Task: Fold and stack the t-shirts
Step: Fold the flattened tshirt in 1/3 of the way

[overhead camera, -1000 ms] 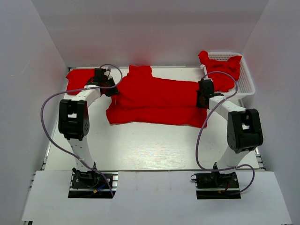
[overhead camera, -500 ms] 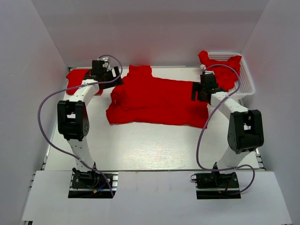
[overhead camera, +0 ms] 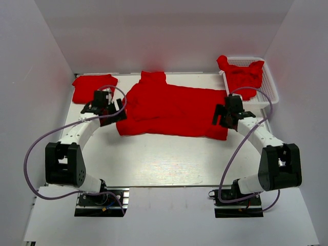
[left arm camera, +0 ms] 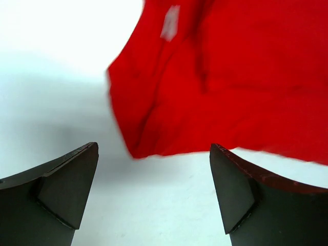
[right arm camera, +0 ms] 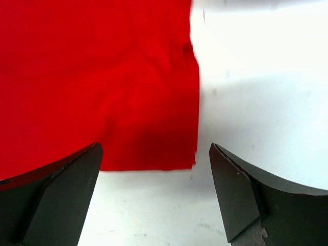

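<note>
One red t-shirt [overhead camera: 174,108] lies spread across the middle of the table, collar toward the left. My left gripper [overhead camera: 118,111] hovers open at its left edge; in the left wrist view the shirt's folded-in left edge [left arm camera: 215,82] lies just beyond the left gripper [left arm camera: 154,146], nothing between the fingers. My right gripper [overhead camera: 219,116] is open at the shirt's right side; the right wrist view shows the shirt's near right corner [right arm camera: 154,102] ahead of the right gripper [right arm camera: 155,146]. A folded t-shirt [overhead camera: 94,87] rests at the back left. More red t-shirts [overhead camera: 241,77] fill the basket.
The white mesh basket [overhead camera: 270,88] stands at the back right corner, against the right wall. White walls close in the table on the left, back and right. Bare table surface [overhead camera: 164,159] stretches between the spread shirt and the arm bases.
Both grippers opened and let go of the shirt, then drew back toward the near side along its left and right edges. The shirt's left sleeve now lies folded inward.
</note>
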You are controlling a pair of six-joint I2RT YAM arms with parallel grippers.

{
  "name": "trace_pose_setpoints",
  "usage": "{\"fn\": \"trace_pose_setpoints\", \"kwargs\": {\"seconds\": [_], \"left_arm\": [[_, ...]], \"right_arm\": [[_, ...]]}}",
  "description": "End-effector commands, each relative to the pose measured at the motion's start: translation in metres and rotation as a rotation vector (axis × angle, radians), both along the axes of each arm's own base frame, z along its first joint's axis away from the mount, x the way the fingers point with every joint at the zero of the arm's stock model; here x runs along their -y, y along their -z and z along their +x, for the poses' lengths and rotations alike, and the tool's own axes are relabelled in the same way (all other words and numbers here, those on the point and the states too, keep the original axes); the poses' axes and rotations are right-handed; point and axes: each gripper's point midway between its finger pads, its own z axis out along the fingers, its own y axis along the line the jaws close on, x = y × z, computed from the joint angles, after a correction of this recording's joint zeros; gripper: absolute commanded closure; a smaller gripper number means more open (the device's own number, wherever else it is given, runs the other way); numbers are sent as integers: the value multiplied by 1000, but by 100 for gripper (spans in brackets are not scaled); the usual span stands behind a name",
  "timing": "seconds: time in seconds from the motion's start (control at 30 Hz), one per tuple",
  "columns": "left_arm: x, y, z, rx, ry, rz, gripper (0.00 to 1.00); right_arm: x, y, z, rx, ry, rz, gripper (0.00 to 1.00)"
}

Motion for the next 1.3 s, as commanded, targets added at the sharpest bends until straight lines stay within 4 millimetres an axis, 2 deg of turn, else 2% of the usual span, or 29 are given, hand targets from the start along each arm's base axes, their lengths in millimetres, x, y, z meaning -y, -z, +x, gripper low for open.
{"fn": "trace_pose_setpoints", "kwargs": {"seconds": [0.0,0.1,0.17,0.47,0.77,0.93,1.1,1.27], "left_arm": [[-9,17,-18,-39,-58,23,0],[-9,27,-20,-62,-58,26,0],[-9,43,-21,-101,-65,25,0],[-5,83,-18,-156,-53,16,0],[-6,97,-16,-189,-58,28,12],[-7,109,-26,-228,-58,34,16],[-8,114,-31,-225,-58,33,26],[-8,120,-34,-236,-58,35,39]], "right_arm": [[3,15,-21,-54,84,48,10],[2,27,-27,-80,98,62,10],[2,33,-27,-88,111,73,10],[-2,49,-24,-113,113,110,10],[0,66,-28,-139,131,123,10],[0,74,-29,-141,146,138,10],[3,80,-25,-134,152,126,10],[7,90,-30,-166,170,110,10]]}}
